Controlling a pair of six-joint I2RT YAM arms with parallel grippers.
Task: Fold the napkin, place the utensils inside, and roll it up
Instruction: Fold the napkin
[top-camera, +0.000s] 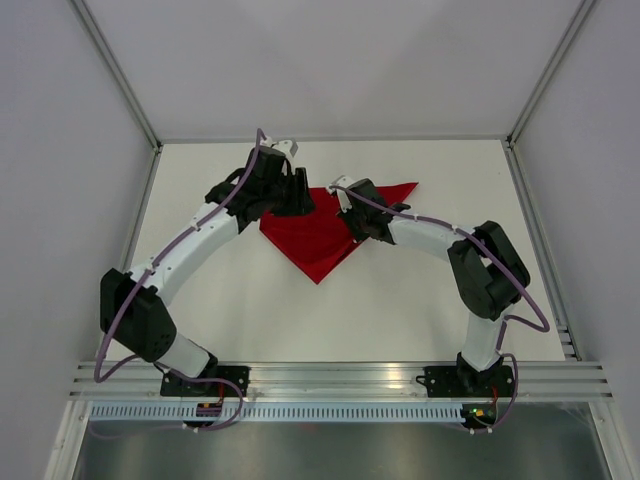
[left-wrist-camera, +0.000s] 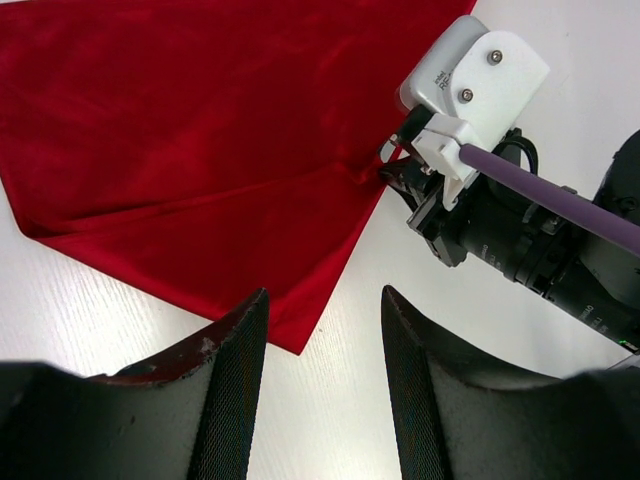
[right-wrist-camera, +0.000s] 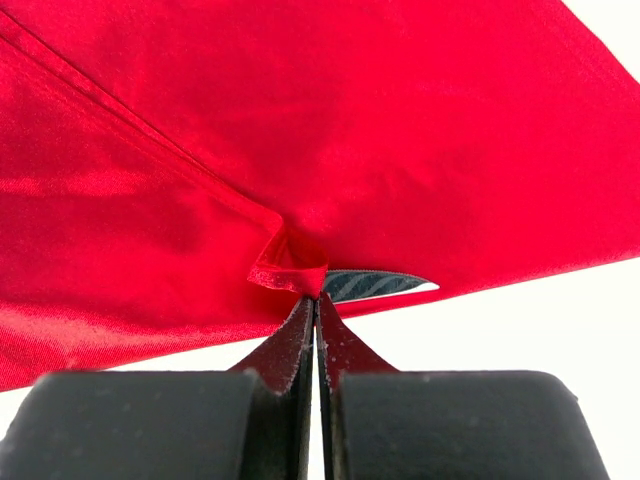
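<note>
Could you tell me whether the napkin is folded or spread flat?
Folded: the napkin lies as a layered triangle, right gripper pinching its edge.

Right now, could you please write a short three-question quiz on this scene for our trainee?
1. True or false: the right gripper is shut on the napkin.
2. The left gripper is: A) open, B) shut on the napkin, C) holding a fork.
3. Fill in: the napkin's colour is ___.
Key: 1 true; 2 A; 3 red.
</note>
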